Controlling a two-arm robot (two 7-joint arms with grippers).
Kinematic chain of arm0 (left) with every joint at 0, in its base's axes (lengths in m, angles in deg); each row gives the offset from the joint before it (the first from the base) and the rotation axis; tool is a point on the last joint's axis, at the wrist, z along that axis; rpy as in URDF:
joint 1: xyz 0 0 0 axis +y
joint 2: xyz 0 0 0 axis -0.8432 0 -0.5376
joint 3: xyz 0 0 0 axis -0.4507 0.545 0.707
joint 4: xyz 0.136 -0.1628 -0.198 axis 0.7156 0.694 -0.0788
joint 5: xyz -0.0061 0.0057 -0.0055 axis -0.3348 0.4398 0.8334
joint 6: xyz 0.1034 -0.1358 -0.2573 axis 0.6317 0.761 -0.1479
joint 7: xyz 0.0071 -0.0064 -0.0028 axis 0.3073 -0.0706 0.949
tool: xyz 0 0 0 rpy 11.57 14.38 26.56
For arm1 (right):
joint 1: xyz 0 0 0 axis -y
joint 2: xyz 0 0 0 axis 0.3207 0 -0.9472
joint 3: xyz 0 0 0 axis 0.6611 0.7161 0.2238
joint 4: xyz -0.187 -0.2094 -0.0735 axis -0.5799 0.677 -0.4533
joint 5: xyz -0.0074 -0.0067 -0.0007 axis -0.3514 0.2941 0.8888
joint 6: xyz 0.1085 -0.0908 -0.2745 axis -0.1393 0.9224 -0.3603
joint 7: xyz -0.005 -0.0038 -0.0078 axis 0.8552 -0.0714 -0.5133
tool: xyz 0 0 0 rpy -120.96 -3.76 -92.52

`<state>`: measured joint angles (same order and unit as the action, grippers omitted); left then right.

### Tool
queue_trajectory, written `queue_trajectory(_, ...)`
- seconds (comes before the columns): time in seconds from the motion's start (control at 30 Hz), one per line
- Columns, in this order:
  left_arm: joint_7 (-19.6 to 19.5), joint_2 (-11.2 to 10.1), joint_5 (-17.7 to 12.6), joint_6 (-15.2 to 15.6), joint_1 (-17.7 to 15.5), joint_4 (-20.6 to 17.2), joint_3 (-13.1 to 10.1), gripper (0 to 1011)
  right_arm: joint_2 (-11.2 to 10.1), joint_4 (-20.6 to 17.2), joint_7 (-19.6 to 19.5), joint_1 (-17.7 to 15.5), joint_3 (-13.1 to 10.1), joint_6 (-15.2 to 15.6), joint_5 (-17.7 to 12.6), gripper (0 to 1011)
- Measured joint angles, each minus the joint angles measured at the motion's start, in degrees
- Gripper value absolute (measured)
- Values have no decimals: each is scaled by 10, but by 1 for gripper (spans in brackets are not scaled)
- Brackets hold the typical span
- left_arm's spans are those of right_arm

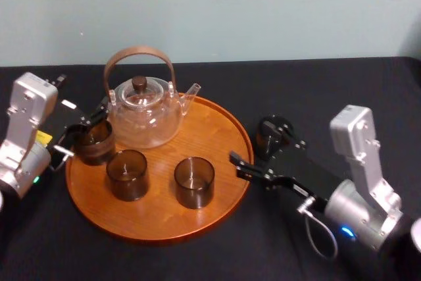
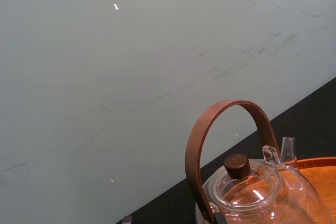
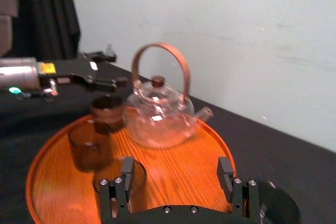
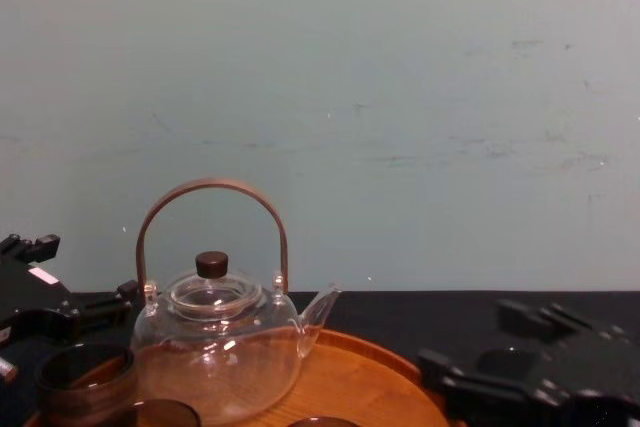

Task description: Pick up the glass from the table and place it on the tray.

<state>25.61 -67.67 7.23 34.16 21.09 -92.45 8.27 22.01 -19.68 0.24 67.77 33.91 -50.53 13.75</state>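
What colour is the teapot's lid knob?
Dark brown; the knob shows best in the left wrist view.

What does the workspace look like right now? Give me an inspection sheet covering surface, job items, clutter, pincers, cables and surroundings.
Surface: black cloth over the table; no spills seen.
Job's things: wooden tray carries a glass teapot and three dark glasses; a fourth glass stands on the cloth just right of the tray.
Clutter: nothing seen.
Grippers: left pincer at the leftmost glass, by the tray's left rim; right pincer open and empty at the tray's right rim, near the fourth glass.
Cables: grey loop at the right arm's wrist.
Surroundings: pale scuffed wall behind the table.
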Motion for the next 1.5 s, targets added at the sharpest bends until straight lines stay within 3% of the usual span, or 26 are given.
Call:
queue_trajectory(0.3,0,0,0,0,0,0,0,1001,-15,-5,-15,-47,-44,-4,-17,1002)
queue_trajectory(0.8,0,0,0,0,0,0,0,1001,-8,7,-38,-62,-83,1,-14,1002)
queue_trajectory(1.5,0,0,0,0,0,0,0,1001,15,80,-30,-4,-72,20,7,1002)
